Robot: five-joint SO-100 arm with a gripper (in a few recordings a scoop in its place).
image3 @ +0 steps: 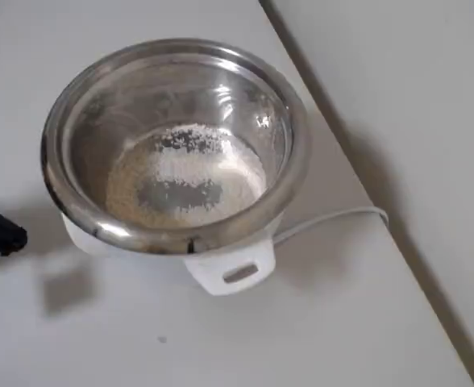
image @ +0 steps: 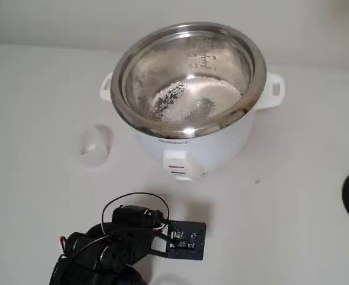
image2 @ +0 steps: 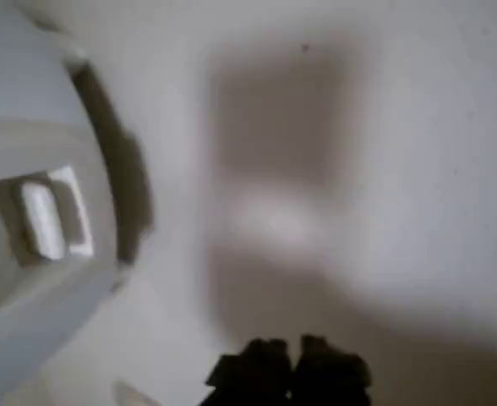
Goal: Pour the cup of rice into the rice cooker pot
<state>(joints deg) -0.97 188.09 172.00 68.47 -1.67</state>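
A white table [image: 293, 196] carries a white cooker [image: 192, 151], with the cup [image: 95, 145] just beside it.

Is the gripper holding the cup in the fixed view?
No, the cup stands alone on the table, apart from the arm.

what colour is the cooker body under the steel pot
White, clearest in the fixed view: the cooker body sits under the shiny rice cooker pot.

Rice cooker pot [image: 189, 77] seated in cooker body [image: 192, 151], at table [image: 293, 202] rear centre in the fixed view. Rice [image3: 185, 173] spread inside on pot bottom. Cup [image: 95, 145] left of cooker, apart. Arm [image: 112, 249] at left edge, about mid-height.
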